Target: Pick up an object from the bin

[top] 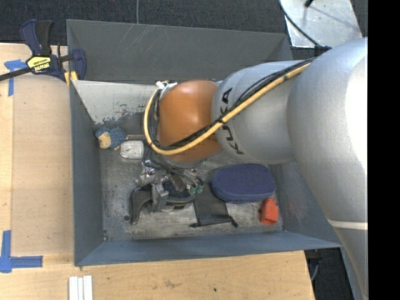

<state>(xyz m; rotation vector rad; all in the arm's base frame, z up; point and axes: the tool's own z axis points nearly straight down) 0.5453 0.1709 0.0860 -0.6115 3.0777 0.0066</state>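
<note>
Camera view: looking down into the grey bin (87, 186), with the arm (281, 111) coming in from the right.
Arm: silver, with an orange cover (184, 117) at the wrist and a yellow cable (262, 92) running along it.
Claw (159, 183): low over the left-middle of the bin floor, under the orange cover — whether it is apart or together I cannot tell.
Beneath the claw: a black angular piece (139, 202) lies on the floor at the claw's lower end; a small green bit (196, 189) sits just to the right.
Blue oval case (244, 183): on the floor right of the claw, near but apart.
Black flat piece (212, 214): in front of the case, by the near wall.
Orange block (269, 211): near the right corner.
White thing (132, 150): left of the cover, with a small yellow-and-blue thing (104, 139) beside it — toward the left wall.
</note>
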